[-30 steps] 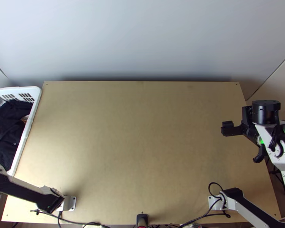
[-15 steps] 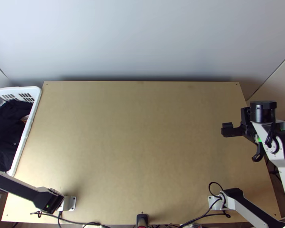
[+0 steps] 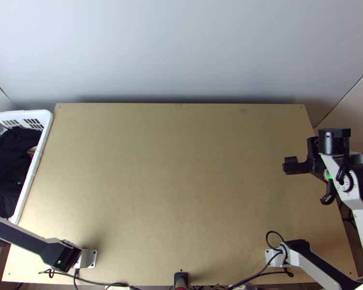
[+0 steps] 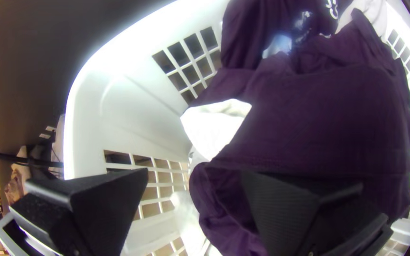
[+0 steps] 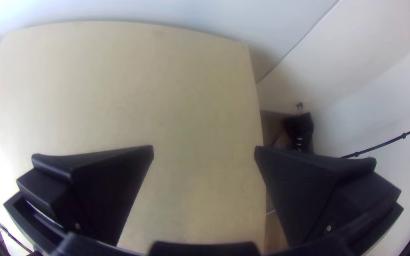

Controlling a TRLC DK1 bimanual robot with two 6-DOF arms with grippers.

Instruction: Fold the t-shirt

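Observation:
In the top view, dark cloth lies bunched in a white basket at the table's left edge. Which piece is the t-shirt, I cannot tell. The left wrist view shows dark purple cloth, loosely heaped, with white cloth beside it. My left gripper is open over the basket, one finger in front of the purple cloth, nothing held between them. At the table's right edge, my right gripper stands open and far from the cloth; the right wrist view has this gripper above bare wood.
The wooden table stretches bare between basket and right arm. Pale walls rise behind it. Cables run along its near edge, around a small black device. Beyond the right edge hangs a black object.
The left arm's links have shifted outward and down the picture at the basket's near end. The right arm's wrist has moved slightly to the left, its gripper staying open.

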